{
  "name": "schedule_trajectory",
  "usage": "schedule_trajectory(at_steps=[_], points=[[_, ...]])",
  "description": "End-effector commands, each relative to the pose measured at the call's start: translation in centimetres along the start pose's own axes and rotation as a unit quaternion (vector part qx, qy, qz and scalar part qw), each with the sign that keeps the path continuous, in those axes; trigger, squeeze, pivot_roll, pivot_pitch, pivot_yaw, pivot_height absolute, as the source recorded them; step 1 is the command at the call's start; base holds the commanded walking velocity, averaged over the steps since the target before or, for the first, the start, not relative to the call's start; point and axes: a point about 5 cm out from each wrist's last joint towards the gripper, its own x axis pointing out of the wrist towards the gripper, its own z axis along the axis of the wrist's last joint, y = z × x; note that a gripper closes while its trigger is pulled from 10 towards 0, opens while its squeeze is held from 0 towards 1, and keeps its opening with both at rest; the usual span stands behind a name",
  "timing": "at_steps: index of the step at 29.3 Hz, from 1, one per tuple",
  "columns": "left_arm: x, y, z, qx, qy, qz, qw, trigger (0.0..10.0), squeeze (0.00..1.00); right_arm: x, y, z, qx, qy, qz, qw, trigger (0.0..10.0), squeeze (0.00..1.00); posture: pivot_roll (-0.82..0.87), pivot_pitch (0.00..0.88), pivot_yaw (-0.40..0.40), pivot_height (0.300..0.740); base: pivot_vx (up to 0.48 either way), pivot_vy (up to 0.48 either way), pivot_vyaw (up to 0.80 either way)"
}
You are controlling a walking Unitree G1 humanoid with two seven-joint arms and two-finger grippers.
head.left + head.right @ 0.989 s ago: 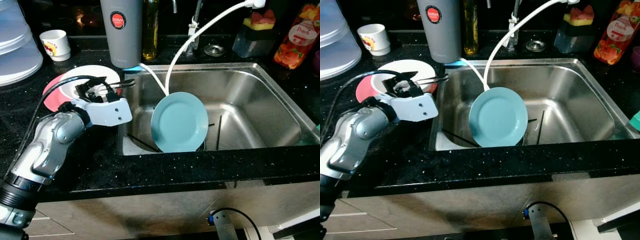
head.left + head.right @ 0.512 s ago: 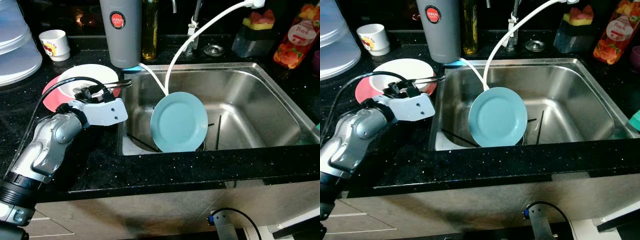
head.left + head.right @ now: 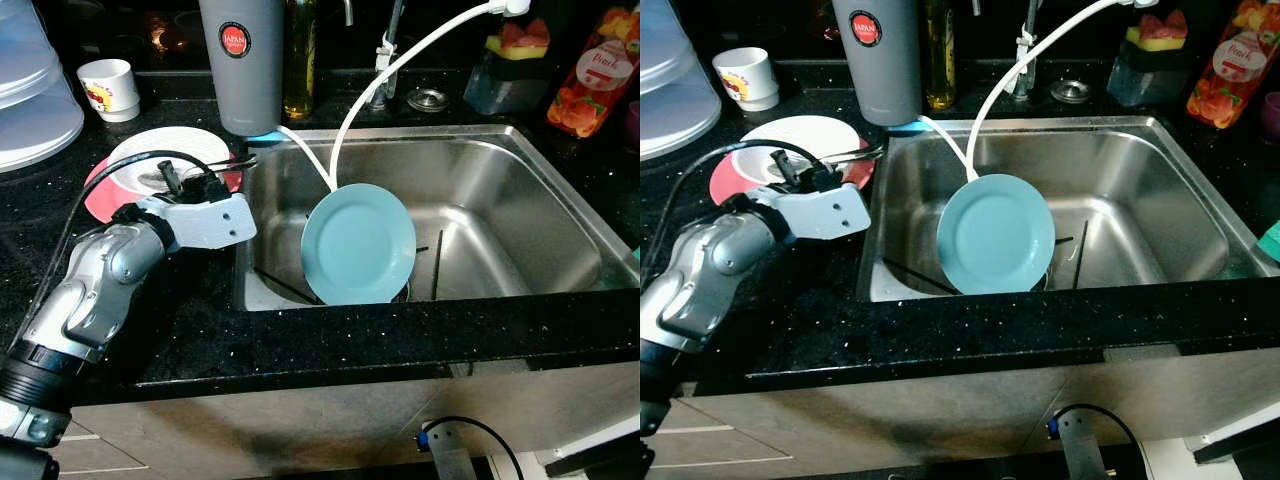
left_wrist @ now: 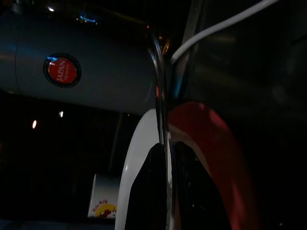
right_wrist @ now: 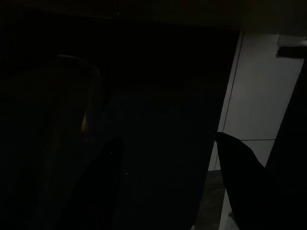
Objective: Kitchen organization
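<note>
My left arm reaches in from the lower left of the frame, silver elbow bent, forearm angled up and to the right, a black cable looping over it. Its white wrist block sits left of centre. My left hand (image 4: pixel 165 191) has its two black fingers (image 4: pixel 148 191) pressed nearly together on a thin metal utensil handle (image 4: pixel 160 96) that runs straight out between them. My right hand (image 5: pixel 168 191) hangs in the dark, its two black fingers spread wide apart.

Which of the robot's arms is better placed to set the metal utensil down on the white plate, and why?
Left. The left gripper is shut on the metal utensil, directly over the white plate left of the sink. The right gripper hangs idle by the floor.
</note>
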Motion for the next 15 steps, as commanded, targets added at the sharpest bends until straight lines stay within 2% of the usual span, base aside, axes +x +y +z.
schedule_trajectory(at_steps=[1,2,11,12,15], points=[[0.13,0.07,0.83,-0.002,-0.020,-0.001,1.000,10.0,0.00,-0.03,-0.10,-0.70,0.005,0.009,0.002,1.000,10.0,0.00,0.00,0.146,-0.009,0.740,0.000,0.000,0.00],[0.15,0.19,1.04,-0.005,-0.025,0.002,1.000,10.0,1.00,-0.03,-0.07,-0.69,0.004,0.009,0.002,1.000,10.0,0.00,0.00,0.146,-0.009,0.740,0.000,0.000,0.00],[0.27,0.38,1.42,0.001,-0.033,0.000,0.999,10.0,0.98,-0.02,0.00,-0.68,0.005,0.009,0.003,1.000,10.0,0.00,0.00,0.148,-0.005,0.740,0.000,0.000,0.00],[0.31,0.40,1.44,0.001,-0.034,-0.001,0.999,10.0,0.00,-0.02,0.04,-0.68,0.006,0.009,0.003,1.000,10.0,0.00,0.00,0.152,-0.003,0.740,0.000,0.000,0.00],[0.46,0.16,1.30,0.000,-0.033,-0.007,0.999,10.0,0.00,-0.02,0.04,-0.67,0.006,0.009,0.003,1.000,10.0,0.00,0.00,0.153,-0.005,0.740,0.000,0.000,0.00]])
